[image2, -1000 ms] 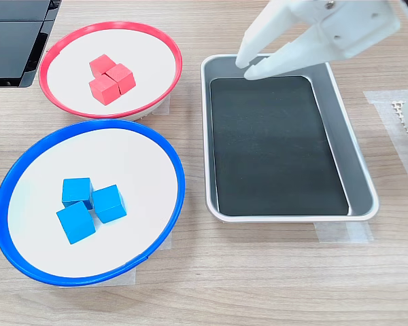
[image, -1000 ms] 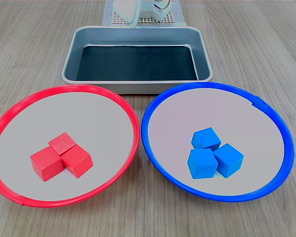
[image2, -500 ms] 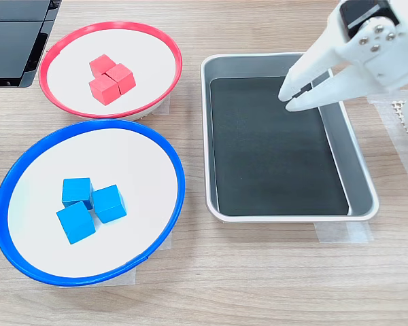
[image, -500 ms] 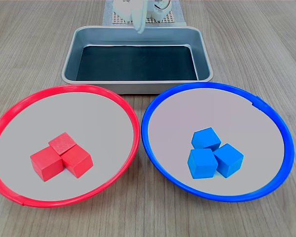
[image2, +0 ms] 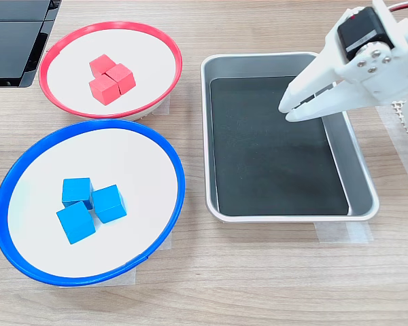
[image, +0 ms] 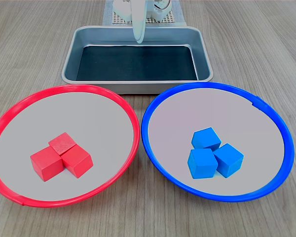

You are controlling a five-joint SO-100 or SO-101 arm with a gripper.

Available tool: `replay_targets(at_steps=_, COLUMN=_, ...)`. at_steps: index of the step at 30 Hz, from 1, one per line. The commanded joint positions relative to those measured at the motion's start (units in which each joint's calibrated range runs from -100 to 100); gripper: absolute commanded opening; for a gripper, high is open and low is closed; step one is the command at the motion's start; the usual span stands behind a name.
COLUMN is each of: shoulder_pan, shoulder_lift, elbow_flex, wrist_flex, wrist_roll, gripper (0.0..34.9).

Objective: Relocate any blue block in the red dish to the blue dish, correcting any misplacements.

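While the white gripper (image2: pixel 287 111) hangs over the metal tray (image2: pixel 207 136) at the right of the second exterior view, its jaws are nearly closed, with only a thin gap, and they hold nothing. They point toward the second exterior view's left. In the first exterior view, the red dish (image: pixel 113 101) sits at lower left of the wooden counter (image: pixel 29 44) and holds three red cubes (image: pixel 61 158) bunched together and touching. The blue dish (image: pixel 160 101) sits just beside it at lower right. Three blue cubes lie there in a tight cluster; each blue block (image: pixel 202 163) is a cube with no long axis, its faces turned at a slight angle to the frame edges.
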Motion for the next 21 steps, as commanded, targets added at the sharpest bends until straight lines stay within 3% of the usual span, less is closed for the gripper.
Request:
replay_targets(at_steps=1, shoulder_pan=0.22, shoulder_lift=-1.19, elbow_flex=0.44, wrist_flex=0.49, wrist_roll=0.34, gripper=0.3)
replay_targets(at_steps=21, shoulder_pan=0.12, shoulder_lift=-1.96, elbow_flex=0.9, wrist_flex=1.07, wrist_roll=0.29, gripper=0.3)
